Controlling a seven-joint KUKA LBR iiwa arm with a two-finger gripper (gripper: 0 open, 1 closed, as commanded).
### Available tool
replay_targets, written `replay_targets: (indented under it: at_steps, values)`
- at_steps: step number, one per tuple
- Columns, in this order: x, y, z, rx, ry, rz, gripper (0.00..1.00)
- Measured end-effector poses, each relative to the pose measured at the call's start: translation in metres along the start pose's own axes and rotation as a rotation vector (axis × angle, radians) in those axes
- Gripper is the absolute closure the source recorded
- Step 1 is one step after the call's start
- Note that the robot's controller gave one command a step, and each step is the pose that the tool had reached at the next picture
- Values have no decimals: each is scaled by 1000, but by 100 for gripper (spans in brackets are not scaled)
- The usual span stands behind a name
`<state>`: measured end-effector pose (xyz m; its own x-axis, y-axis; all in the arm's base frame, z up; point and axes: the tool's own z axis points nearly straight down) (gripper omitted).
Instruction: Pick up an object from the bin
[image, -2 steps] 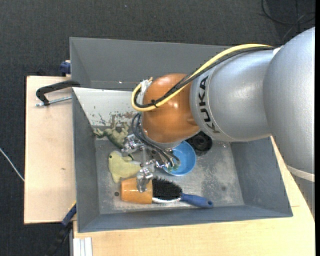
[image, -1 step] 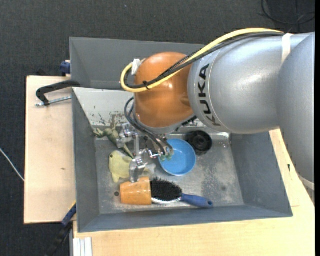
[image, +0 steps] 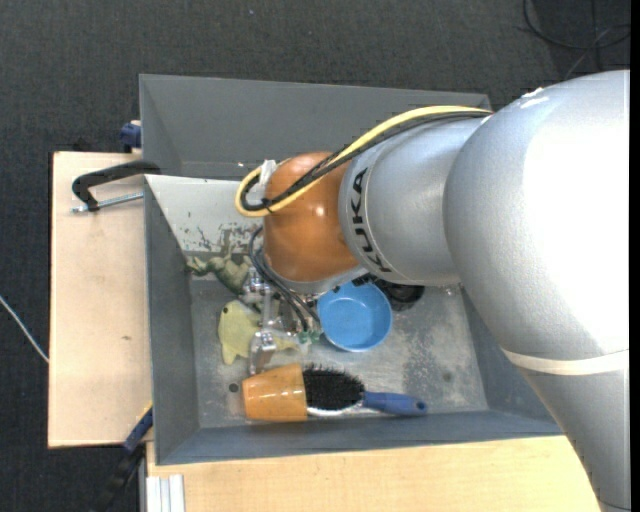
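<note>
My gripper (image: 268, 325) hangs near the orange cup (image: 275, 394), touching a pale yellow, flat, crumpled piece (image: 234, 332). Spread or pinched, I cannot tell.

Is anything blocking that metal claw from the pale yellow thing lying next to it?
Nothing visible does. The gripper sits right at the edge of the pale yellow piece. The blue bowl lies on the gripper's other side, and the orange cup lies nearer the front wall.

The arm (image: 530, 200) is fat, rounded and silver-grey, with black KUKA lettering (image: 357, 225) just beside its orange cover (image: 300, 230). A yellow cable (image: 430, 115) loops over that cover.
</note>
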<state>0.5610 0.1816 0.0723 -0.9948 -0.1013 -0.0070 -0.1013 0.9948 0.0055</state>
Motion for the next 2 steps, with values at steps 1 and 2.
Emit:
replay_targets:
  at_steps: [1,2]
  values:
    - [-1,-1,-2,1,-4,0,100]
    - [-29,-74,-133,5,-3,-491,100]
